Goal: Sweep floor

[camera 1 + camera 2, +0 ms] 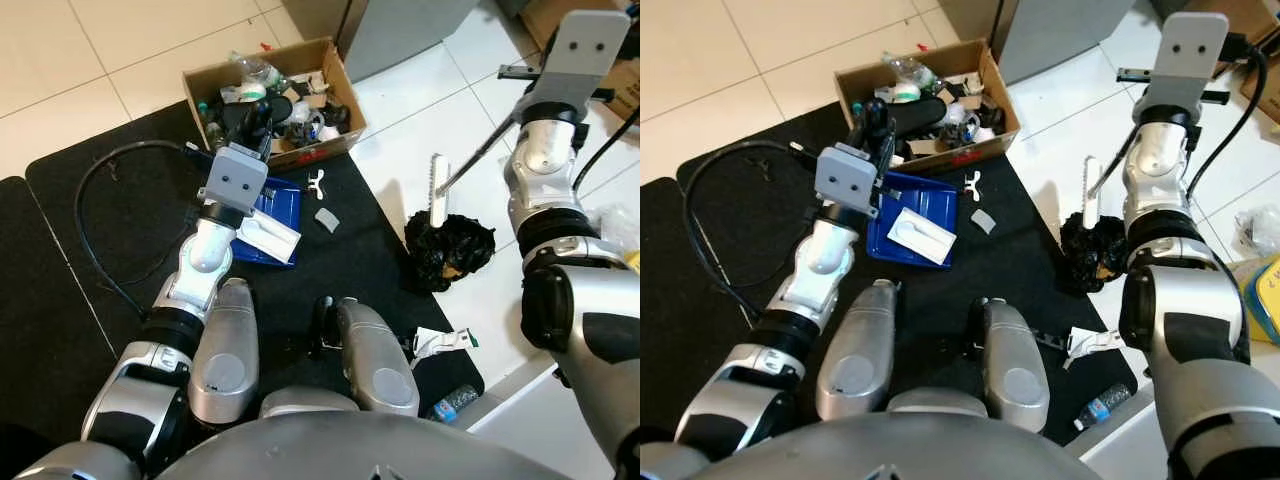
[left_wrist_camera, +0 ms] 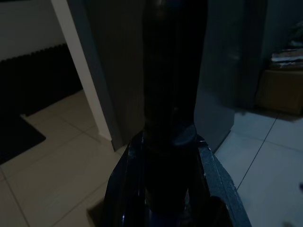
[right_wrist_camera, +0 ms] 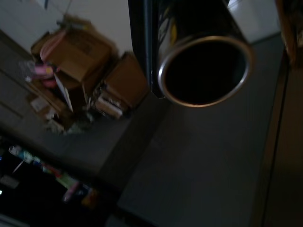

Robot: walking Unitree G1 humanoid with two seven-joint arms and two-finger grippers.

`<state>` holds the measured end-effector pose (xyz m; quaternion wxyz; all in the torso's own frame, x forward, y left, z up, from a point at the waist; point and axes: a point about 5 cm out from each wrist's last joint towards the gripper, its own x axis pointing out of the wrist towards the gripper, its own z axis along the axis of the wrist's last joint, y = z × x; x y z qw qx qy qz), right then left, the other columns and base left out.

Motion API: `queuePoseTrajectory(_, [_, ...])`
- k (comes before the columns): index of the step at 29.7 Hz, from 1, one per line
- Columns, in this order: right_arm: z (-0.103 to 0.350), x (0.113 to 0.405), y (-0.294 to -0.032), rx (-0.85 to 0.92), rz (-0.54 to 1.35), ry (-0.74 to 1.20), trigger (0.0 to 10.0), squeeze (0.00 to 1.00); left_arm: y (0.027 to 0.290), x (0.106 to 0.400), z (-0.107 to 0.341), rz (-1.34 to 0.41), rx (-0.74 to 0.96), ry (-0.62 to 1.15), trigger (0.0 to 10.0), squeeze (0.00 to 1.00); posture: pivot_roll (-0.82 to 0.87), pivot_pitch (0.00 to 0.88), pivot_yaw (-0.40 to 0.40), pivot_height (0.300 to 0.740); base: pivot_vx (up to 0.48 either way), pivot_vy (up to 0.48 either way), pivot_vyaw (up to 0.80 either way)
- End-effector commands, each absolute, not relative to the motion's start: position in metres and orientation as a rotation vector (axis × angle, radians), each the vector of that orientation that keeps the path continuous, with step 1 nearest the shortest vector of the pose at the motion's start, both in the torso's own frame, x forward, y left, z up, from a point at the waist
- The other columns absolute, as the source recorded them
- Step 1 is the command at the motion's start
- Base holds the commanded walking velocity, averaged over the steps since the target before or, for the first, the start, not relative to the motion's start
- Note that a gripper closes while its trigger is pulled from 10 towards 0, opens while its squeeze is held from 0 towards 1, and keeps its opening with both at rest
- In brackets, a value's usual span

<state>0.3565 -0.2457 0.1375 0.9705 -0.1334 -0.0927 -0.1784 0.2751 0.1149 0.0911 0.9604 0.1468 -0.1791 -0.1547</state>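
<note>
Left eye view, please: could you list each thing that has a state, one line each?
Cardboard box: open, full of litter.
Blue dustpan: flat on the black mat, white paper in it.
Brush: upright, head over the tiles by the black bag.
Black bag: crumpled on the tiles.
Plastic bottle: lying on its side.
Left gripper: shut on the dustpan handle.

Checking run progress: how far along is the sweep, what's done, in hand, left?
Done: a white scrap already lies in the blue dustpan.

In hand: the left gripper grips the dustpan's black handle; the right arm holds a metal pole with the white brush over the tiles beside a black crumpled bag.

Left: the bag, a white clip, a grey piece, a wrapper and a bottle on the floor.
</note>
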Motion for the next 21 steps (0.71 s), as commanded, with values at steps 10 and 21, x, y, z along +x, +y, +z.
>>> queuePoseTrajectory(10, [0.082,0.335,-0.251,-0.444,-0.33,0.085,10.0,0.0,0.106,0.283,0.125,-0.282,0.194,-0.461,10.0,0.0,0.31,0.095,-0.157,0.74,0.0,0.0,0.0])
queuePoseTrajectory(21, [0.064,0.328,-0.251,-0.158,-0.353,0.191,10.0,0.0,0.096,0.288,0.135,-0.31,0.137,-0.464,10.0,0.0,0.31,0.079,-0.158,0.74,0.0,0.0,0.0])
